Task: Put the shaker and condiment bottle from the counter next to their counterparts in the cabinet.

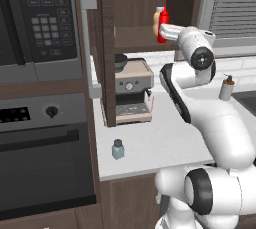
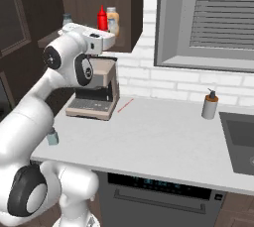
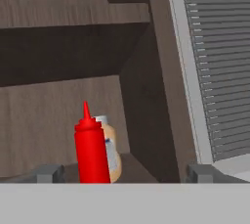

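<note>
The red condiment bottle [image 3: 91,149] [image 1: 163,23] [image 2: 102,20] stands upright on the cabinet [image 3: 49,105] shelf, right in front of its peach-orange counterpart [image 3: 113,157] [image 2: 113,21]. My gripper [image 3: 124,174] [image 1: 166,34] is open just before the bottle. Its fingertips [image 3: 49,173] stand wide apart, clear of the bottle on both sides. The grey-blue shaker [image 1: 118,149] [image 2: 51,136] sits on the counter [image 1: 160,143] near its front edge, far below the hand. The cabinet door [image 1: 107,48] hangs open.
A coffee machine [image 1: 132,90] [image 2: 96,92] stands under the cabinet. A microwave [image 1: 40,18] and an oven [image 1: 45,148] are on the left. A grey pump dispenser [image 1: 226,88] [image 2: 210,104] stands beside the sink [image 2: 240,137], below the window blinds [image 2: 218,13].
</note>
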{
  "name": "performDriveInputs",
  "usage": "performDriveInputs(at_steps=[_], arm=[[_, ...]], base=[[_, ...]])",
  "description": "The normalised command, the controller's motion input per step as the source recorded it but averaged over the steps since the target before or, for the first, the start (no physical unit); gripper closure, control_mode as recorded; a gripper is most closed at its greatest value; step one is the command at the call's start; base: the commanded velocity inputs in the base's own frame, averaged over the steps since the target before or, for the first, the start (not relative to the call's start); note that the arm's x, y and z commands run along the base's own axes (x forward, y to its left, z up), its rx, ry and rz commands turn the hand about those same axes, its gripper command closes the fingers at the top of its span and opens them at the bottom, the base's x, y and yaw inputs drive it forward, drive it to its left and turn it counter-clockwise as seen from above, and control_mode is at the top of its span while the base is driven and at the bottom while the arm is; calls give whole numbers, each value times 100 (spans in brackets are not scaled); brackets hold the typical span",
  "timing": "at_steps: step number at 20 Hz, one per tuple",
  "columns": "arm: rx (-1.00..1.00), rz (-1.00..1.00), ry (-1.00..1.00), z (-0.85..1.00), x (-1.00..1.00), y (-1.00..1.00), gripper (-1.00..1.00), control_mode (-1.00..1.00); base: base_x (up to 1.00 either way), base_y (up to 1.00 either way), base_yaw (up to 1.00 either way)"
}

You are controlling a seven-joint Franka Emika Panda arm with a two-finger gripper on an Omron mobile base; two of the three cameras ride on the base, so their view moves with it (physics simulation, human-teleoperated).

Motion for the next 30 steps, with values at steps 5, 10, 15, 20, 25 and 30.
performDriveInputs(at_steps=[5,10,15,20,25,30], arm=[[0,5,-20,0,-100,-62,-100,-100],[-4,38,-21,13,-100,-100,-100,-100],[-11,57,-14,1,-100,-93,-100,-100],[-23,57,-8,2,-100,-69,-100,-100],[-33,64,-3,-2,-95,-40,-100,-100],[-45,77,0,-12,-75,-15,-100,-100]], base=[[0,0,0],[0,0,0],[0,0,0],[0,0,0],[0,0,0],[0,0,0]])
